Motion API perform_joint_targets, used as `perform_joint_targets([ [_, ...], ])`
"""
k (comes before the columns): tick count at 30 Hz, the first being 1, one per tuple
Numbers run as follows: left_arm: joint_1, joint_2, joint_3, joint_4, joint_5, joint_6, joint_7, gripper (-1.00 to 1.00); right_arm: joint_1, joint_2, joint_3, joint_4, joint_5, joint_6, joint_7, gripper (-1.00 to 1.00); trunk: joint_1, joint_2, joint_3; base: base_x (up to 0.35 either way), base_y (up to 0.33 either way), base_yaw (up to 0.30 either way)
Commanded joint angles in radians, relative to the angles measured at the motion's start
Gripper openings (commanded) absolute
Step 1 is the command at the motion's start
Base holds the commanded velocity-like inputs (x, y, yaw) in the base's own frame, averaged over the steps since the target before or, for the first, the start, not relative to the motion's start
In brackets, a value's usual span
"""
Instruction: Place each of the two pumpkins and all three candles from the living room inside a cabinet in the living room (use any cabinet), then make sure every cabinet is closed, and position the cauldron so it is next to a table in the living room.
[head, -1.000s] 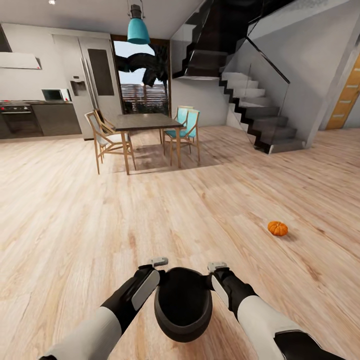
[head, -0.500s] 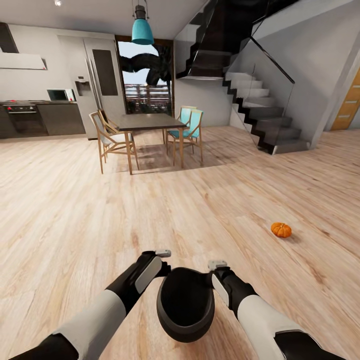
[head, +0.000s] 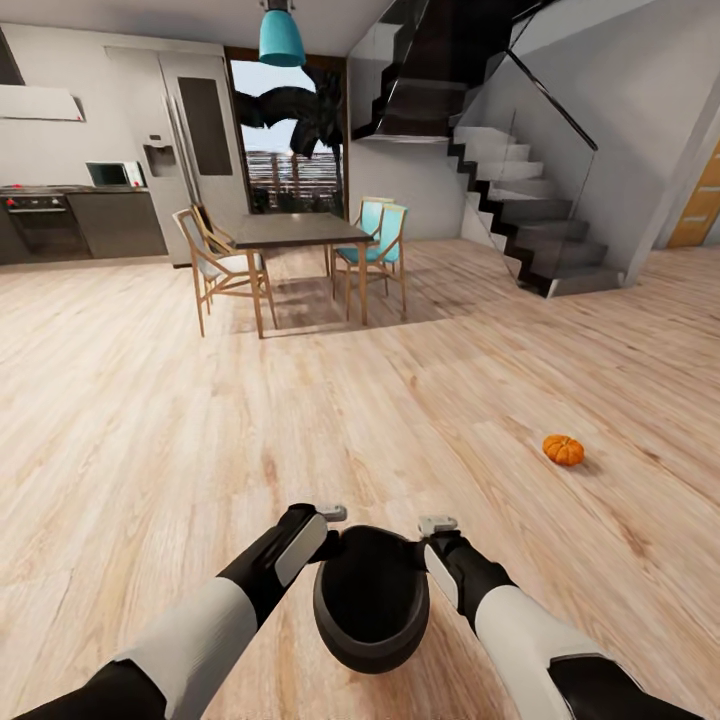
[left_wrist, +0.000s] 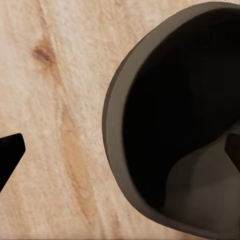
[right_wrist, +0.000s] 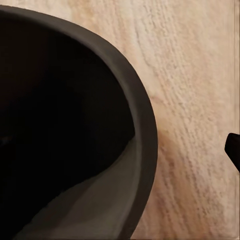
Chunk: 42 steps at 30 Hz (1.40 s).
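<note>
I am carrying the cauldron (head: 371, 598) in front of me, low at 6 o'clock in my head view. My left pincer (head: 338, 538) is at its rim at about 11 o'clock of the pot, and my right pincer (head: 420, 545) is at about 1 o'clock. I use both because the pot is wide and round, so I think one pincer could let it tip.

In my left wrist view one finger is outside the rim and one is inside the pot, with the rim (left_wrist: 114, 125) between them. The same is true on the right side, where the rim (right_wrist: 145, 125) runs between my fingers. I cannot tell if either pincer is squeezing the rim or just sitting around it.

The pot is off the wooden floor (head: 150, 420), I think, so it can go to a table in the living room.

One pumpkin (head: 563, 449) lies on the floor at 4 o'clock, well apart from me. The dining table (head: 300, 232) with chairs stands far off at 12 o'clock.
</note>
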Motion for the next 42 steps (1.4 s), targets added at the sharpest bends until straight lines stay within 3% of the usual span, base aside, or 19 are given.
perform_joint_targets([
  [1, 0.001, 0.000, -0.002, 0.006, -0.001, -0.021, -0.008, 1.00, -0.002, 0.000, 0.000, 0.000, 0.000, 0.002, -0.011, 1.00, 0.000, 0.000, -0.004, 0.000, 0.000, 0.000],
  [10, 0.002, 0.000, -0.007, 0.026, -0.003, -0.111, -0.022, 1.00, -0.034, 0.000, 0.000, 0.025, -0.001, 0.024, -0.030, 1.00, 0.004, -0.002, -0.039, 0.000, 0.000, 0.000],
  [16, 0.002, 0.000, -0.008, 0.030, -0.006, -0.191, -0.033, 1.00, -0.112, -0.002, -0.002, 0.109, -0.003, 0.043, -0.032, 1.00, 0.007, -0.004, -0.062, 0.000, 0.000, 0.000],
  [25, 0.002, 0.000, -0.008, 0.046, -0.010, -0.204, -0.075, 1.00, -0.137, -0.002, -0.002, 0.125, -0.045, 0.049, -0.031, 1.00, 0.011, -0.006, -0.097, 0.000, 0.000, 0.000],
  [34, 0.002, 0.003, -0.008, 0.049, -0.011, -0.205, -0.080, 1.00, -0.140, -0.001, 0.000, 0.124, -0.053, 0.047, -0.027, 1.00, 0.015, -0.008, -0.132, 0.000, 0.000, 0.000],
  [42, 0.001, 0.005, -0.009, 0.049, -0.012, -0.206, -0.080, 1.00, -0.139, -0.004, -0.001, 0.118, -0.054, 0.032, -0.019, 1.00, 0.015, -0.008, -0.132, 0.000, 0.000, 0.000],
])
